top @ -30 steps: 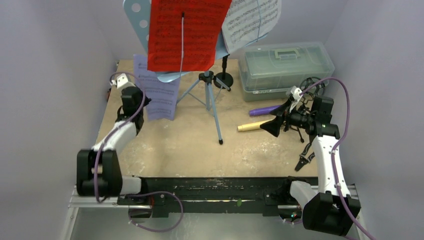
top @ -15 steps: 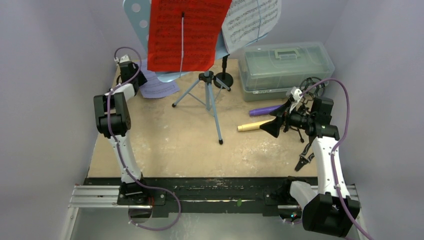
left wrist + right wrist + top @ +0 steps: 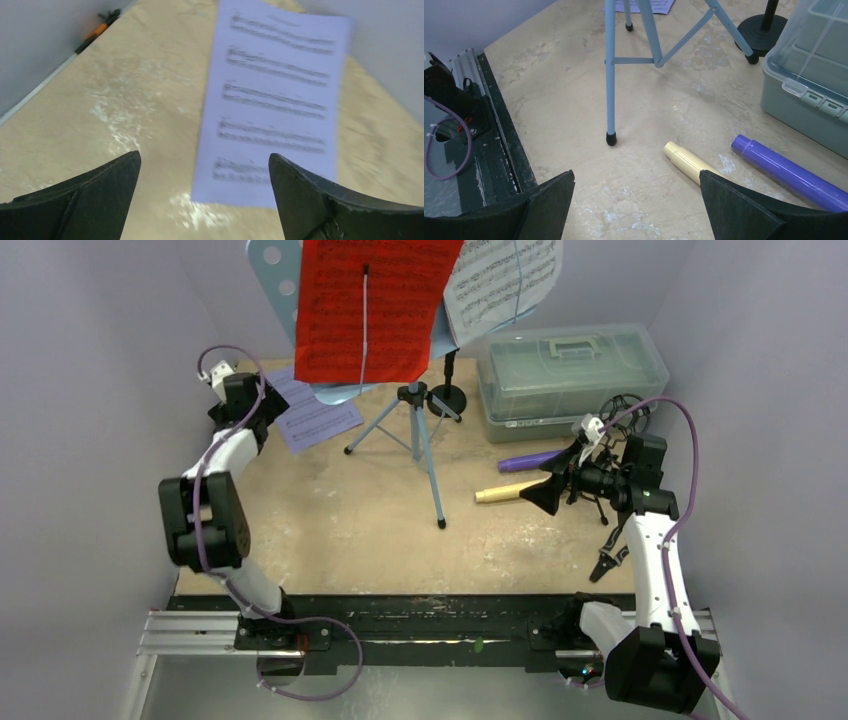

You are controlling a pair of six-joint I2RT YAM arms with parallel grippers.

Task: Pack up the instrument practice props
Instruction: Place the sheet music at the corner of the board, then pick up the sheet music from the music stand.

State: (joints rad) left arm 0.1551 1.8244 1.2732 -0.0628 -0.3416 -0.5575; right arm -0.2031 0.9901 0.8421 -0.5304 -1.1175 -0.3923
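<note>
A loose page of printed sheet music (image 3: 277, 100) lies flat on the table at the back left (image 3: 318, 418). My left gripper (image 3: 204, 159) hovers open just short of its near edge, holding nothing (image 3: 260, 410). The light-blue music rest (image 3: 272, 270) stands on tripod legs (image 3: 420, 440) and carries the red folder (image 3: 370, 305) and more sheet music (image 3: 500, 280). The cream microphone (image 3: 684, 160) and purple microphone (image 3: 784, 172) lie right of centre. My right gripper (image 3: 636, 175) is open and empty above the table beside the cream one (image 3: 550, 492). One black mic holder (image 3: 447, 395) stands behind the tripod, another (image 3: 625, 412) at the right.
The translucent grey-green box (image 3: 570, 375) with a handle sits shut at the back right. A black patterned strap lies near the right arm. A tripod foot (image 3: 611, 139) stands just ahead of my right gripper. An orange-and-black object (image 3: 97, 31) rests against the left wall.
My left arm swung to the back left with the hanging page, laid it on the table and opened its jaws. The right arm stayed still.
</note>
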